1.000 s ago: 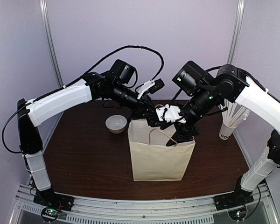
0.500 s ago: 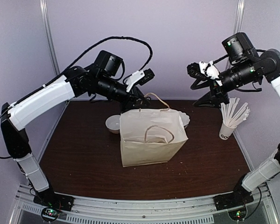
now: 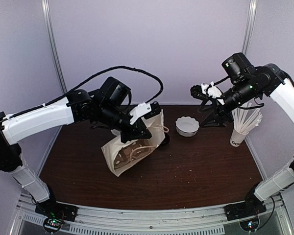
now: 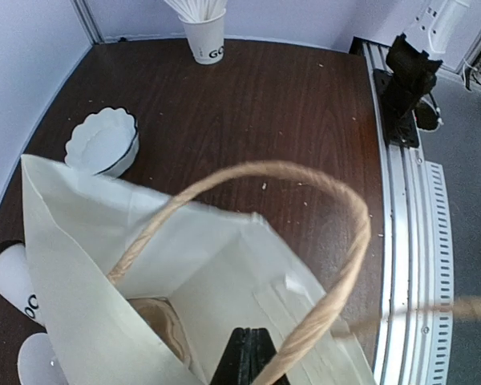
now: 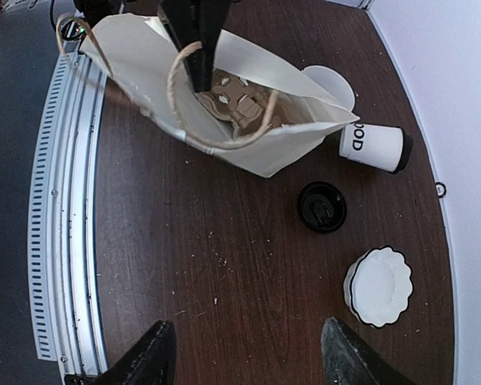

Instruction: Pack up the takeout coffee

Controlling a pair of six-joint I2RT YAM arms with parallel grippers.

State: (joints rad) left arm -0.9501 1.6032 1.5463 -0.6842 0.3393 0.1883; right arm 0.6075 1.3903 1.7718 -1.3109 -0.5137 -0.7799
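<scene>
The white paper cup with dark letters lies on its side on the table, against the far side of the paper bag. It also shows at the left edge of the left wrist view. In the top view it is hidden. A round black lid lies flat on the table apart from the cup, and shows beside the bag in the top view. My left gripper is shut on the bag and holds it tipped over. My right gripper is open and empty, raised above the table's back right.
A scalloped white bowl stands right of the bag; a second bowl sits behind the bag. A cup of white sticks stands at the far right. A brown cardboard piece lies inside the bag.
The bag stood upright mid-table half a second ago; now it is tipped over and further left in my left gripper. My right gripper left the bag's mouth, rose to the back right and has dropped a little.
</scene>
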